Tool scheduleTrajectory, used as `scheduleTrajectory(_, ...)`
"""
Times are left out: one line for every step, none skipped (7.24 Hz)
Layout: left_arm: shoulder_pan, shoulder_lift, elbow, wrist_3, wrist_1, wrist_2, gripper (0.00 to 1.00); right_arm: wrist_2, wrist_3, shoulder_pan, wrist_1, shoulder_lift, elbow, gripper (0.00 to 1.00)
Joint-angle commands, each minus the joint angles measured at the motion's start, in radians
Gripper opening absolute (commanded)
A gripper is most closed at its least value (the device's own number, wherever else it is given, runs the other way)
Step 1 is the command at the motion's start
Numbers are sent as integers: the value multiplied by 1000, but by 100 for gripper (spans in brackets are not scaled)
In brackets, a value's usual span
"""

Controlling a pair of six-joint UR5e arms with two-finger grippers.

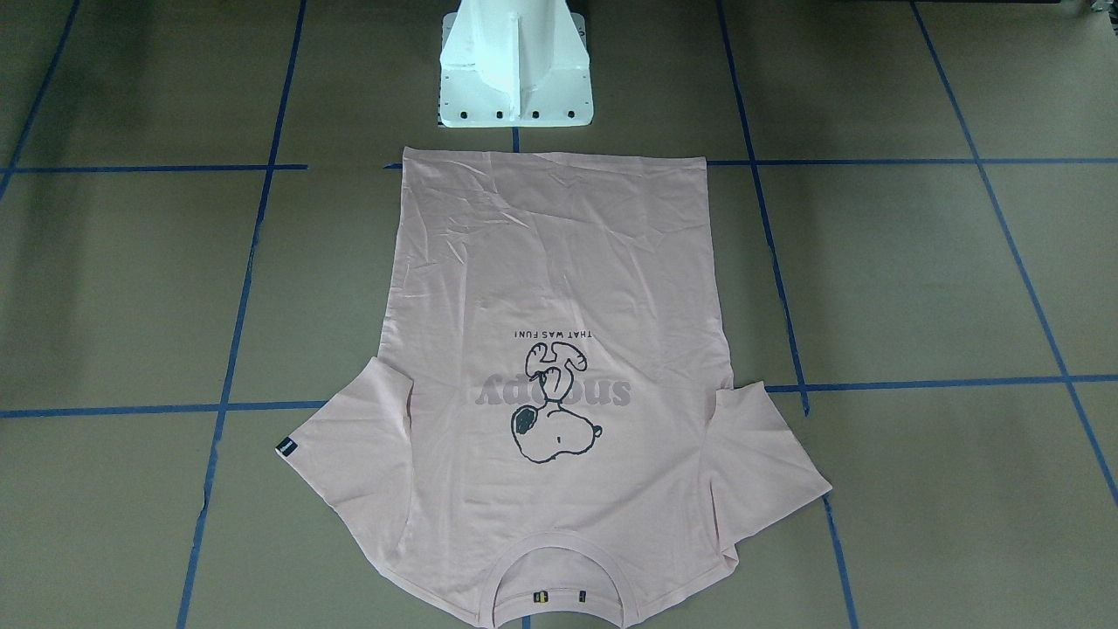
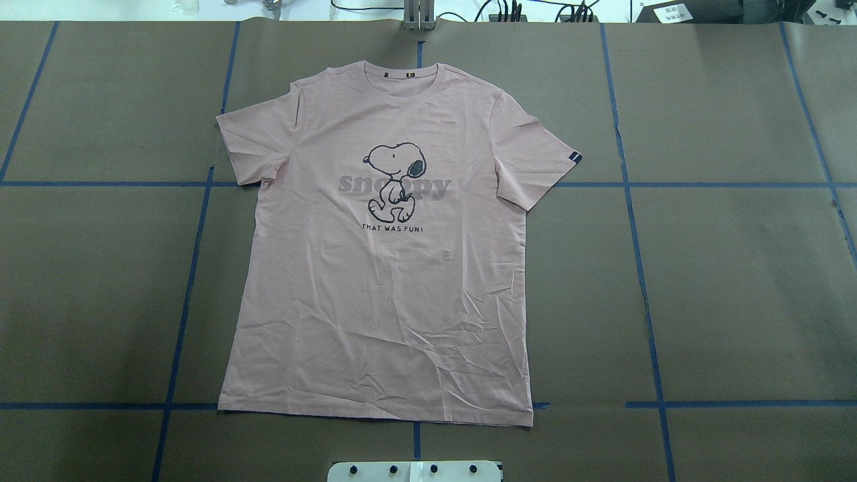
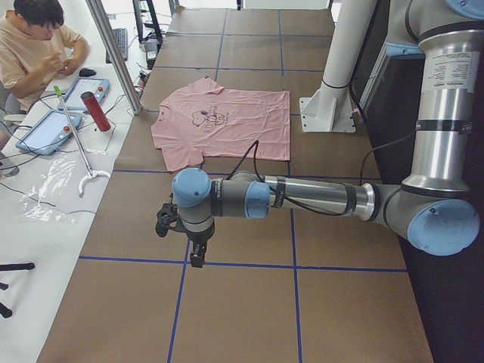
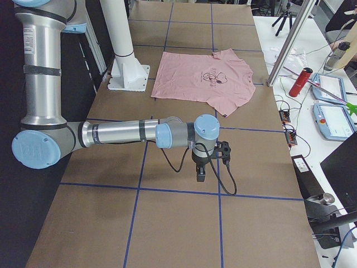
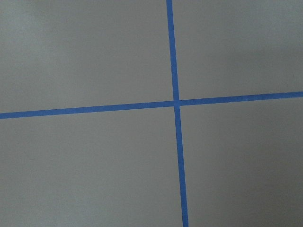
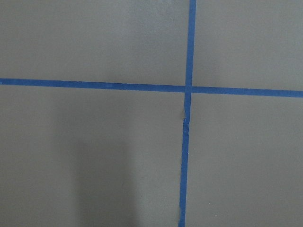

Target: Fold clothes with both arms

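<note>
The pale pink T-shirt (image 2: 381,281) lies flat and face up on the brown table, Snoopy print (image 2: 395,181) showing, sleeves spread, collar toward the far edge and hem near the pedestal. It also shows in the front view (image 1: 559,262), the left view (image 3: 227,125) and the right view (image 4: 201,81). My left gripper (image 3: 197,255) hangs over bare table well away from the shirt, pointing down. My right gripper (image 4: 200,174) does the same at the other end. I cannot tell whether either is open or shut. Both wrist views show only table and tape.
The white pedestal base (image 1: 515,70) stands just behind the shirt's hem. Blue tape lines (image 2: 643,294) grid the table. A side desk beyond the far edge holds a red bottle (image 3: 96,111) and tablets, with a seated operator (image 3: 38,45) and a metal post (image 3: 113,53).
</note>
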Motion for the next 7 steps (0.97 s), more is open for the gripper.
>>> scheduleTrajectory(0,-5,-2,4,-4,-2,100,0,1,0,0,0,0,100)
scheduleTrajectory(0,-17,-5,3,-4,-2,100,0,3,0,0,0,-1,100)
scheduleTrajectory(0,-17,-37,4,-3,-1,100,0,3,0,0,0,-3,100)
scheduleTrajectory(0,-25,-55,7,-4,-2,100,0,3,0,0,0,2,100)
scheduleTrajectory(0,-25,-74,0,-4,-2,100,3,4,-2,0,2,2,100)
scheduleTrajectory(2,-17,-59,2,-6,-2,100,5,4,0,0,2,2,100)
scheduleTrajectory(0,-4,-69,7,-30,-7,100,8,1,0,0,2,6,100)
